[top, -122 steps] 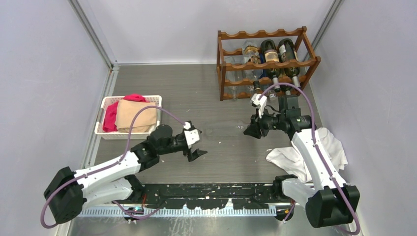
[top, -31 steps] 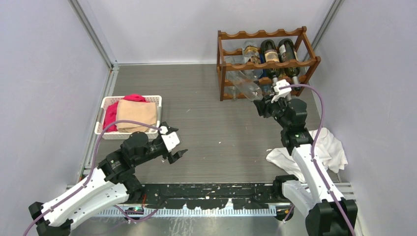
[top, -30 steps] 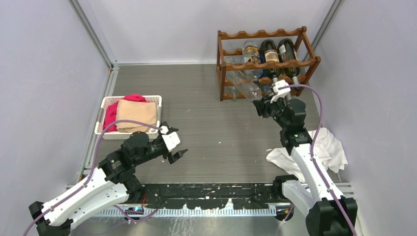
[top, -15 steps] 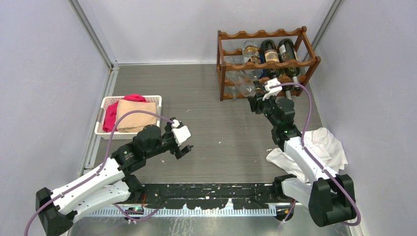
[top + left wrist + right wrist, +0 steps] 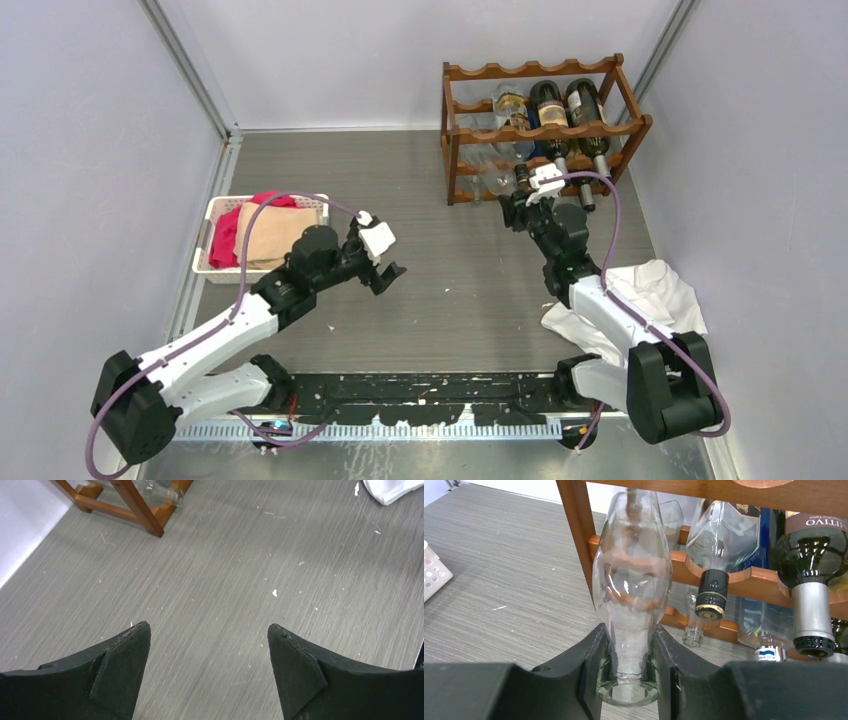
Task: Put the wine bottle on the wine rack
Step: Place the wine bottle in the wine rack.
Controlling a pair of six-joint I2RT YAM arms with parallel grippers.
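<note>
The wine bottle (image 5: 633, 580) is clear glass, and my right gripper (image 5: 629, 660) is shut on its neck just above the open mouth. Its body points into the left end of the reddish-brown wine rack (image 5: 574, 525), beside the left post. In the top view the right gripper (image 5: 520, 205) sits at the front of the wine rack (image 5: 530, 70), with the clear bottle (image 5: 497, 178) reaching in among the rails. My left gripper (image 5: 385, 275) hangs open over the table's left middle. It holds nothing; bare table shows between its fingers (image 5: 125, 665).
Several bottles lie in the rack, among them a black-capped clear one (image 5: 714, 540) and a green one with a silver capsule (image 5: 811, 580). A white basket (image 5: 222, 200) of red and tan cloths stands at the left. A white cloth (image 5: 650, 300) lies by the right arm.
The right arm has carried the clear bottle into the rack's left end. The left arm has swung away from the front edge toward the middle, its gripper still open.
</note>
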